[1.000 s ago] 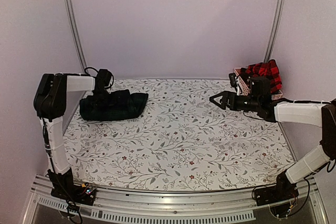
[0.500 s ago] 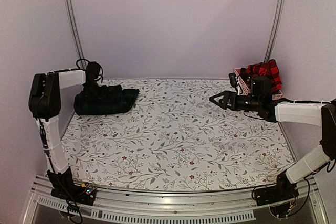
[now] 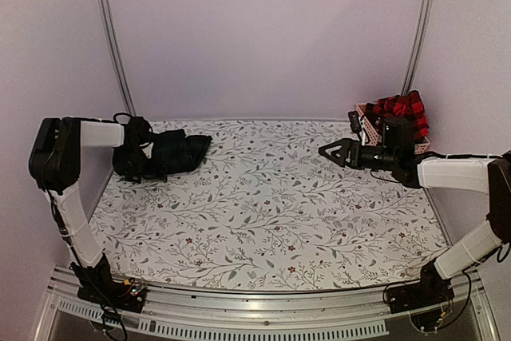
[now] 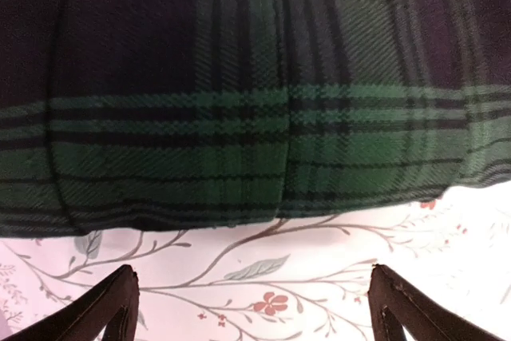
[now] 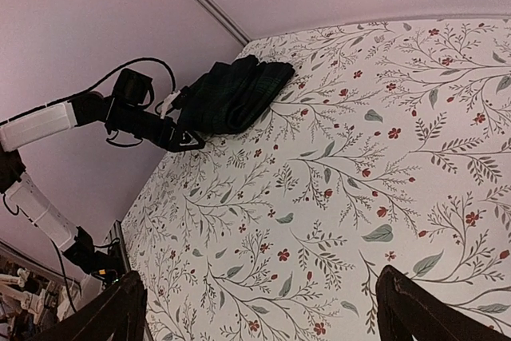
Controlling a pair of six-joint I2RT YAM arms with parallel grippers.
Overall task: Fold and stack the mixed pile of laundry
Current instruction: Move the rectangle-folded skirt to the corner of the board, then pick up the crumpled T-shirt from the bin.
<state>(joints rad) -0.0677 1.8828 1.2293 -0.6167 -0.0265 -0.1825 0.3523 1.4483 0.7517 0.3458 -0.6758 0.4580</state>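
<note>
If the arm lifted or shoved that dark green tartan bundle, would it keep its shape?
Probably not: the dark green tartan folded cloth bundle shows soft rounded folds, so lifted by one edge it would likely droop open. Pushed, it should slide or bunch on the white leaf-patterned tablecloth, not roll.

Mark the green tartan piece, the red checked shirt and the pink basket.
green tartan piece (image 4: 239, 117): left wrist view, middle of its folded face.
red checked shirt (image 3: 406, 107): top external view, bunched top above the basket.
pink basket (image 3: 368, 128): top external view, its slatted side wall.
</note>
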